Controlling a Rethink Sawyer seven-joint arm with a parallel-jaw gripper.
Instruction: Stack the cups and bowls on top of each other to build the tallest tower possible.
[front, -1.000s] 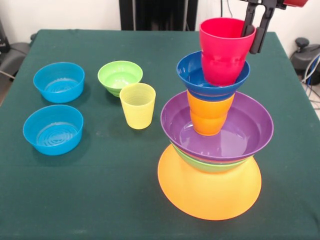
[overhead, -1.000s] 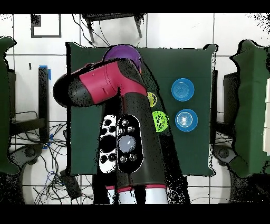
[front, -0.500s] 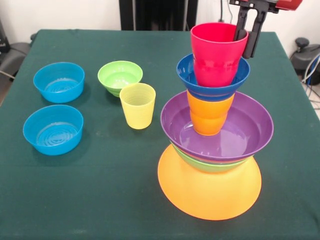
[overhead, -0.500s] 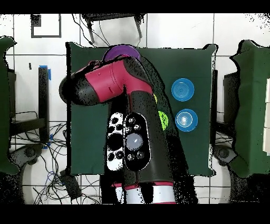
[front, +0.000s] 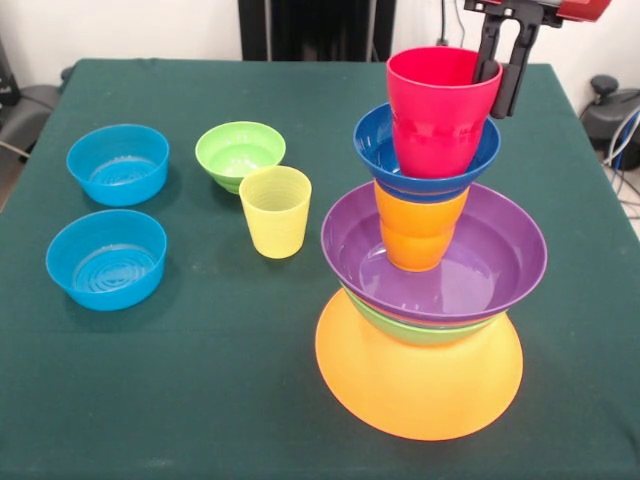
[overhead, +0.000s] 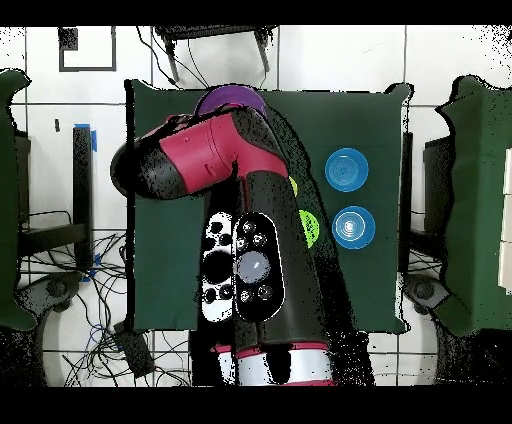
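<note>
The tower stands right of centre in the front view. From the bottom it is an upturned huge orange bowl (front: 418, 385), a green bowl (front: 420, 331), a purple bowl (front: 480, 270), an orange cup (front: 418, 232) and a dark blue bowl (front: 372, 140). On top sits the red cup (front: 438, 110), resting in the blue bowl and leaning slightly. My gripper (front: 495, 92) is shut on the red cup's right rim, one finger inside and one outside. A yellow cup (front: 275, 211) stands alone on the cloth. In the overhead view the arm (overhead: 245, 230) hides the gripper and most of the tower.
A small green bowl (front: 240, 154) sits behind the yellow cup. Two light blue bowls (front: 118, 164) (front: 106, 258) lie at the left of the green table (front: 200, 400). From above, the purple bowl (overhead: 232, 98) and the two light blue bowls (overhead: 346, 168) (overhead: 353, 227) show beside the arm.
The red cup was already in the dark blue bowl. Cup and gripper then shifted slightly right.
</note>
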